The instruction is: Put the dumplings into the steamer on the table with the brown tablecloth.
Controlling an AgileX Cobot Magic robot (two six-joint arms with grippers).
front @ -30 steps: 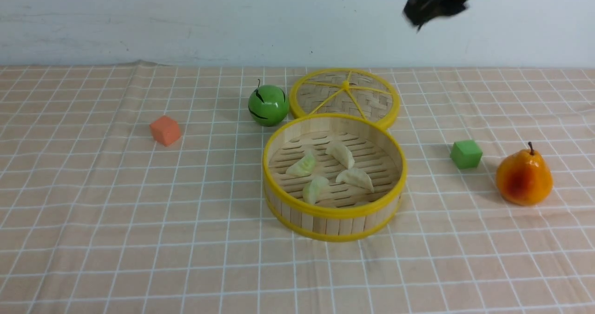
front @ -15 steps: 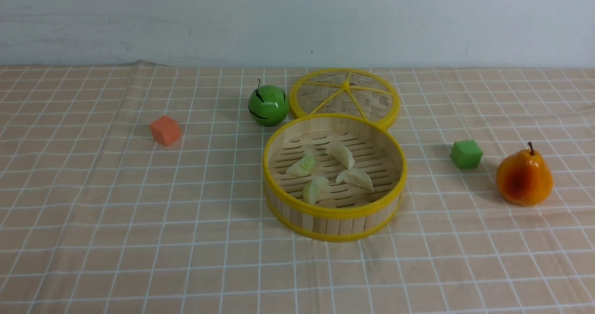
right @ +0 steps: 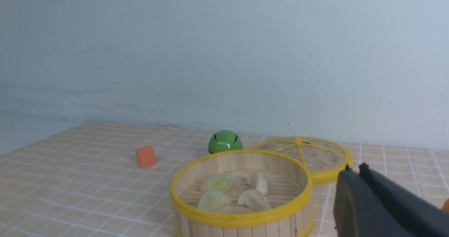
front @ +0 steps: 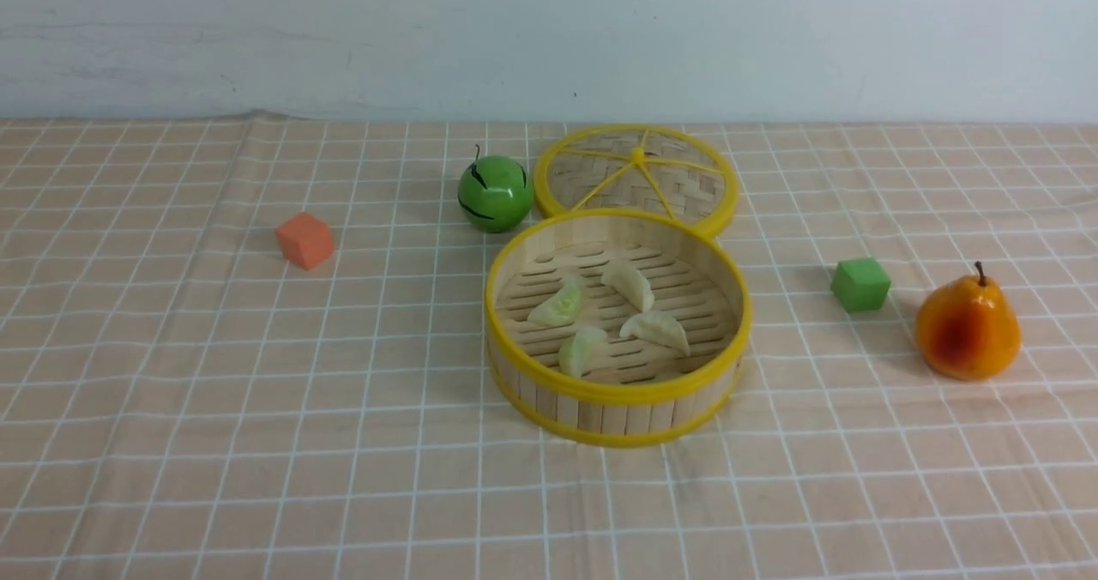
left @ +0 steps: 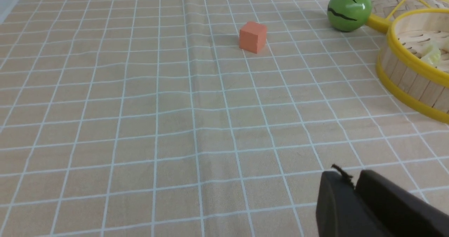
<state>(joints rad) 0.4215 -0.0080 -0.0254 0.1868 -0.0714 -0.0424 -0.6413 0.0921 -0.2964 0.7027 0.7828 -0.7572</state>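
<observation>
Four dumplings (front: 608, 313) in one steamer (front: 618, 395)

The left gripper (left: 354, 182) shows as two matte black fingers (left: 333, 202) with blunt, slightly rounded tips, and a short frayed black thread sticks up right at the tip seam. The right gripper (right: 354, 174) looks alike: dark charcoal, smooth slabs with a small nub on each tip. No screws, cables or markings are visible on either
</observation>
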